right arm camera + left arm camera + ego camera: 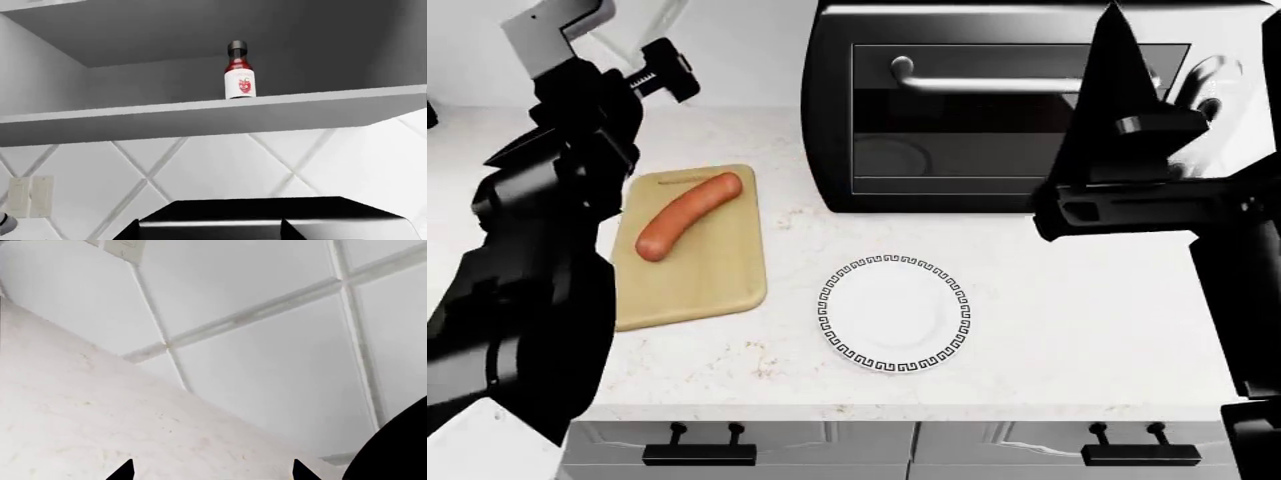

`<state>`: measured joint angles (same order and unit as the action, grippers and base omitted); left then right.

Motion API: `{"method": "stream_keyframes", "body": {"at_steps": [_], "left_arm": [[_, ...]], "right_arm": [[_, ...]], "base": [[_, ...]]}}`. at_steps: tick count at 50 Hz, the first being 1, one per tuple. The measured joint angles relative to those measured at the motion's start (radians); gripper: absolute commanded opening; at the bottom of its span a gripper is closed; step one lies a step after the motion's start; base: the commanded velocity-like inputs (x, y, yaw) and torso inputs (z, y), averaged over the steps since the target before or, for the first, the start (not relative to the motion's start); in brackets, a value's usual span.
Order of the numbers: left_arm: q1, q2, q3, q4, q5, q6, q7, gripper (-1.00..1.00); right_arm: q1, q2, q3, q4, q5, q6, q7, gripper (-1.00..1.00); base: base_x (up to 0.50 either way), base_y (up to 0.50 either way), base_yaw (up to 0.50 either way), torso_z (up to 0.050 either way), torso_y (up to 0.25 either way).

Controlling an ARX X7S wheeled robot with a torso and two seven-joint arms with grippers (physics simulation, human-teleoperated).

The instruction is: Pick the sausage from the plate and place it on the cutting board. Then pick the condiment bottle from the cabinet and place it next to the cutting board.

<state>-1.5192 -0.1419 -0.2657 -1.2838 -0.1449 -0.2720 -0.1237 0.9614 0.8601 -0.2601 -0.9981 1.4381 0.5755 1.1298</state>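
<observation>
Condiment bottle (pixel 239 70) stands upright on cabinet shelf (pixel 213 114), above and ahead of right claw (pixel 212 227), the nearer arm; that claw's grip state indeterminate; sausage (pixel 689 214) already on cutting board (pixel 694 268).

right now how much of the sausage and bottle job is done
Done: the sausage lies on the cutting board, and the plate is bare. In hand: nothing visibly gripped; the right wrist camera faces the condiment bottle, standing on the cabinet shelf. Left: grasp it and set it beside the board.
</observation>
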Motion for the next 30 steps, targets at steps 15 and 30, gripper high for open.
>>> {"method": "stream_keyframes", "body": {"at_steps": [15, 30], "left_arm": [[0.048, 0.029, -0.324, -0.02, 0.089, 0.128, 0.172, 1.0], [0.075, 0.04, -0.385, -0.024, 0.134, 0.236, 0.181, 1.0]], "right_arm": [[0.323, 0.027, -0.053, 0.031, 0.225, 0.093, 0.134, 1.0], [0.637, 0.0, -0.122, 0.125, 0.398, 0.168, 0.234, 1.0]], "base": [[0.0, 0.0, 0.0, 0.0, 0.0], [0.0, 0.0, 0.0, 0.0, 0.0]]}}
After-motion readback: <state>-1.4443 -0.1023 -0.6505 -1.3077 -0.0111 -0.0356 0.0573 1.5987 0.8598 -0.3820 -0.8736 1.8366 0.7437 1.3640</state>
